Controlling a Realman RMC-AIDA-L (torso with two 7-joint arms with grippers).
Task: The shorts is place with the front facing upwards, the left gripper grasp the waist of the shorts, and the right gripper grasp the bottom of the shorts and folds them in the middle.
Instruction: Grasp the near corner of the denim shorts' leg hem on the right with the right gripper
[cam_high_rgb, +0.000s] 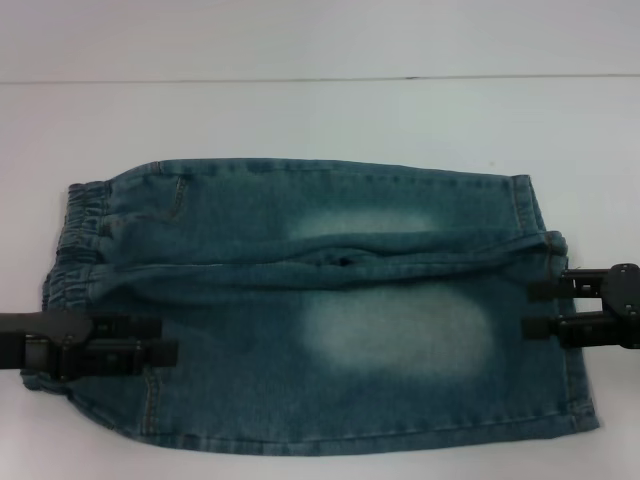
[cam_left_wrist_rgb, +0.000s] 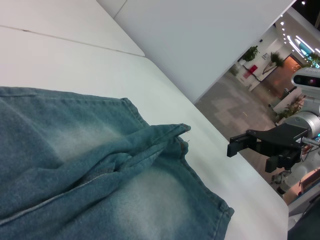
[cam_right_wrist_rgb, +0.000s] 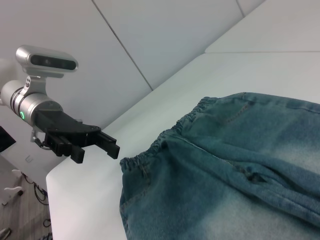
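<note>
The blue washed-denim shorts (cam_high_rgb: 350, 300) lie flat on the white table, with pale faded patches on both legs. The ruffled elastic waist (cam_high_rgb: 75, 230) is at the left and the bottom hems (cam_high_rgb: 578, 385) are at the right. My left gripper (cam_high_rgb: 165, 340) is open and hovers over the near leg just inside the waist, holding nothing. My right gripper (cam_high_rgb: 535, 308) is open at the hem edge, also holding nothing. The right wrist view shows the waist (cam_right_wrist_rgb: 165, 140) with the left gripper (cam_right_wrist_rgb: 100, 152) raised beside it. In the left wrist view the right gripper (cam_left_wrist_rgb: 250, 156) hangs beyond the hems (cam_left_wrist_rgb: 210, 200).
The white table (cam_high_rgb: 320, 120) stretches behind the shorts to a seam line and a pale wall. Its near edge lies just below the shorts. A crease and small fold (cam_high_rgb: 345, 260) run between the two legs.
</note>
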